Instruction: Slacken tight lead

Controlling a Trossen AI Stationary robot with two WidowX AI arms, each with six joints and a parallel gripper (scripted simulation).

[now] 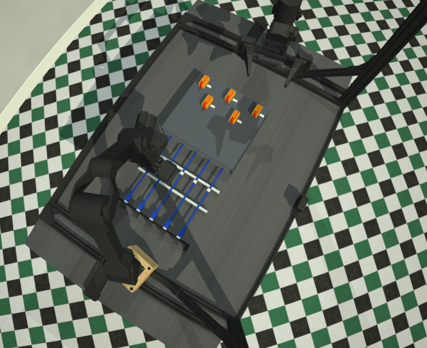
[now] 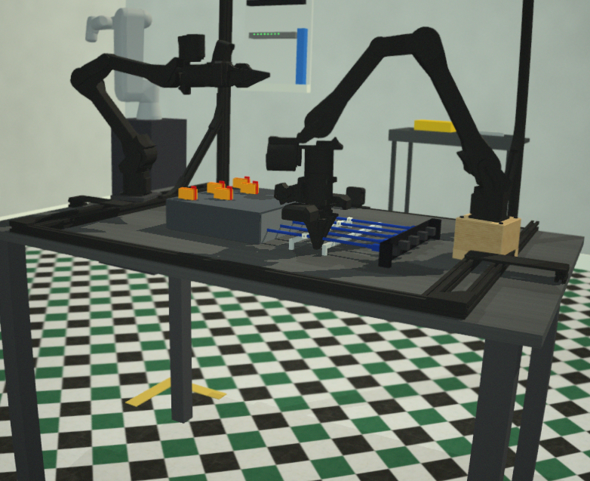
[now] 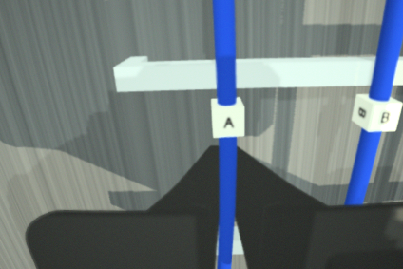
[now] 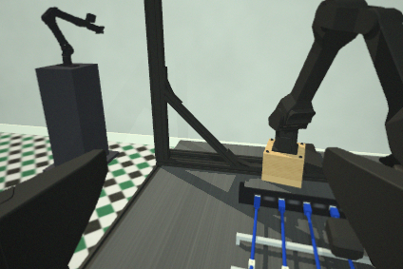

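Observation:
Five blue leads [image 1: 175, 187] run from under the grey box [image 1: 209, 125] across two white bars to a black socket strip [image 2: 407, 240]. My left gripper [image 3: 222, 154] points straight down, and its fingers are shut on lead A [image 3: 226, 41] just below its white tag A [image 3: 228, 118]. It also shows in the exterior view [image 2: 316, 242]. Lead B [image 3: 380, 88] runs free to the right. Five orange handles [image 1: 231, 102] stand on the box. My right gripper [image 1: 270, 67] is open and empty, held high beyond the box; its fingers frame the right wrist view [image 4: 209, 212].
A white cross bar [image 3: 266, 74] lies just past tag A. The left arm stands on a wooden base [image 2: 485, 235] behind the socket strip. Black rails run along the table's edges, and a tall black post [image 4: 154, 55] rises at one corner.

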